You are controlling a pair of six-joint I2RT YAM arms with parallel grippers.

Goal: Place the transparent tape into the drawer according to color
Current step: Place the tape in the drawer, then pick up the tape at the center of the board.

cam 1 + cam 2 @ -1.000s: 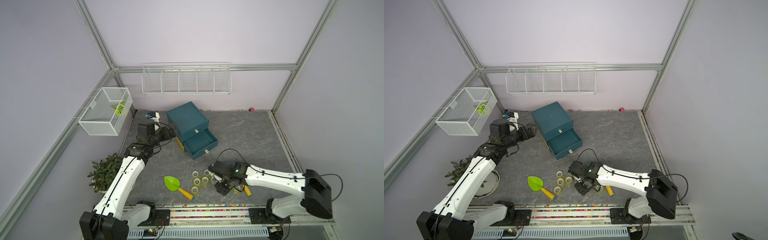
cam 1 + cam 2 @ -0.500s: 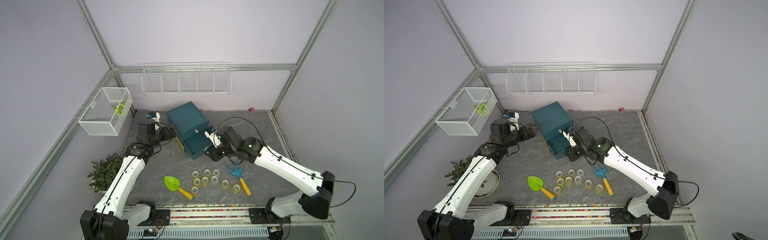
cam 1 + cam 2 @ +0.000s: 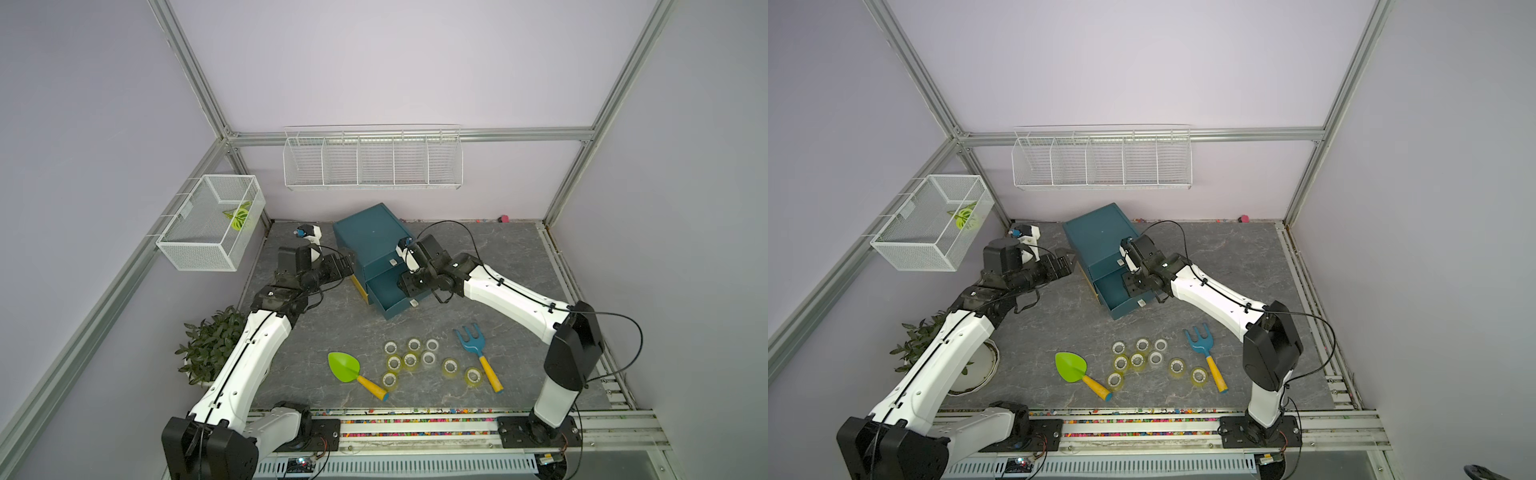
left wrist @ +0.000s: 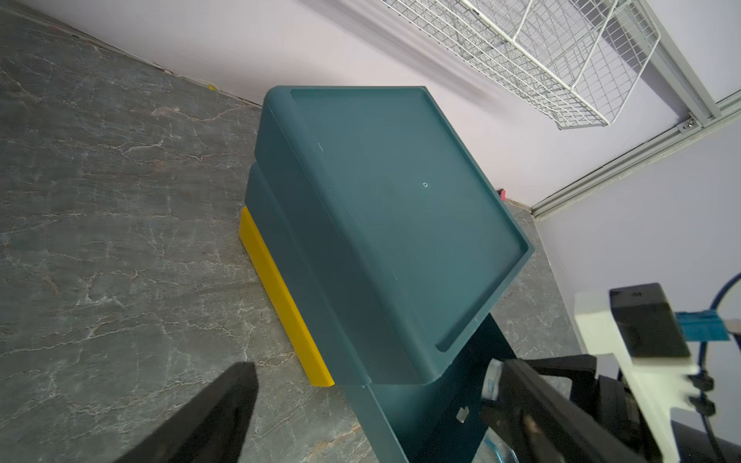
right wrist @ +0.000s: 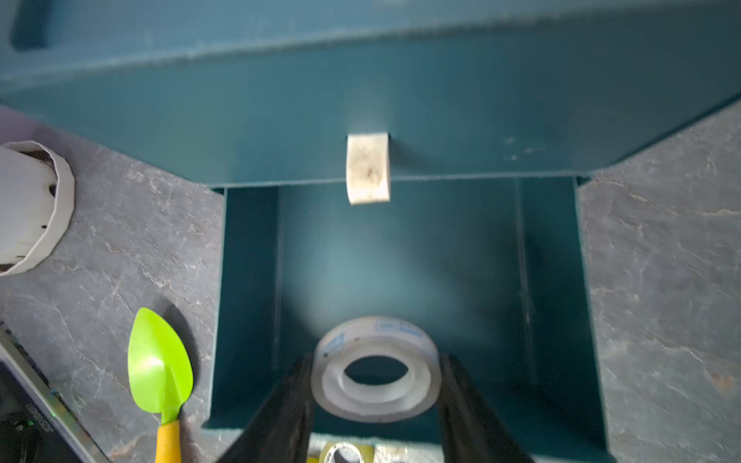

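Observation:
My right gripper (image 5: 377,356) hangs over the open lower drawer (image 3: 388,293) of the teal cabinet (image 3: 368,237), shut on a clear-white transparent tape roll (image 5: 375,403) held flat between its fingers. From above, the wrist hides that roll. Several more tape rolls (image 3: 409,359), yellow-green and clear, lie grouped on the table in front, as both top views show (image 3: 1137,360). One yellow-green roll (image 5: 345,453) shows just outside the drawer's front wall. My left gripper (image 3: 347,266) stands open at the cabinet's left side, holding nothing.
A green toy shovel (image 3: 345,368) lies left of the rolls and a blue toy rake (image 3: 471,345) right of them. A potted plant (image 3: 212,345) stands at the left edge. A wire basket (image 3: 212,226) and a wire rack (image 3: 372,164) hang on the walls. A yellow strip (image 4: 280,304) runs under the cabinet.
My right arm has lifted from the rolls at the table's front and swung back over the open drawer, carrying the clear roll. The left arm has not moved.

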